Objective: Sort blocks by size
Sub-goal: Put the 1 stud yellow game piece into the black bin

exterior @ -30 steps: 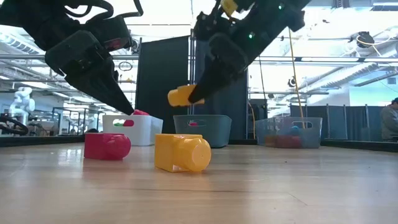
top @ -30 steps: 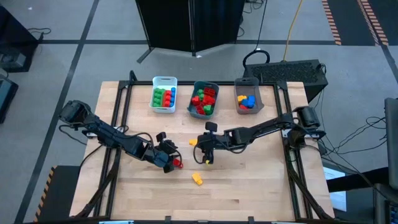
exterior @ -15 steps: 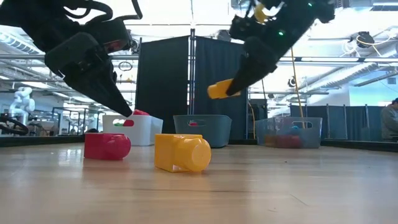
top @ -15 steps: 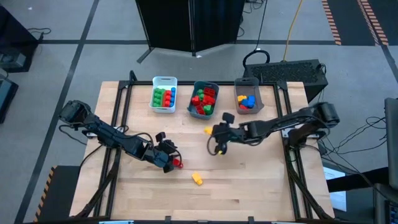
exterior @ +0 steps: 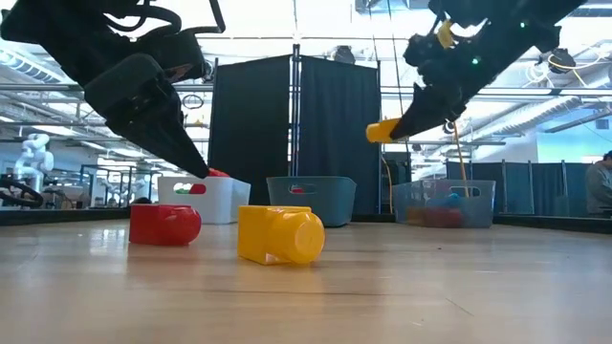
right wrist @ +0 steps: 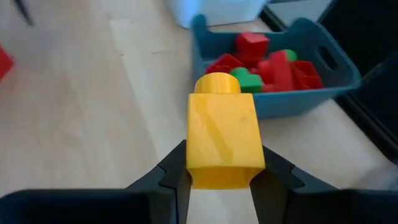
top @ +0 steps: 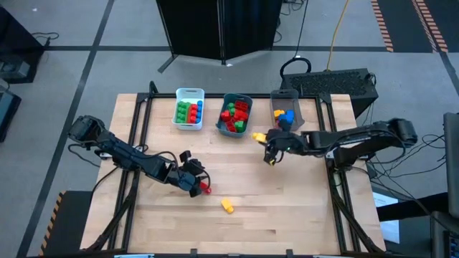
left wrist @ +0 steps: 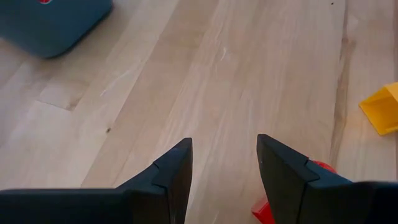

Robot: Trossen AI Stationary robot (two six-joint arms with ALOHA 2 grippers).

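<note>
My left gripper sits low over the table's near-left middle, fingers parted with only bare wood between them; nothing held. A red block lies on the wood just beside the tips, at roughly 4 o'clock from them in the overhead view, and seems to touch one finger in the wrist view, though I can't be sure. A loose yellow block lies on its side on the table, at about 4 o'clock from the red one, near but apart.

Along the far edge, three bins. White bin: green, red and blue blocks inside. Teal bin, at 3 o'clock from the white: mostly red blocks, some green. Grey bin, further toward 3 o'clock: blue and yellow blocks.

My right gripper is up off the table, in the air between the teal and grey bins, just on their near side. Its fingers are clamped on a small yellow block, stud end pointing away from the wrist. The teal bin lies just beyond that stud in the wrist view.
</note>
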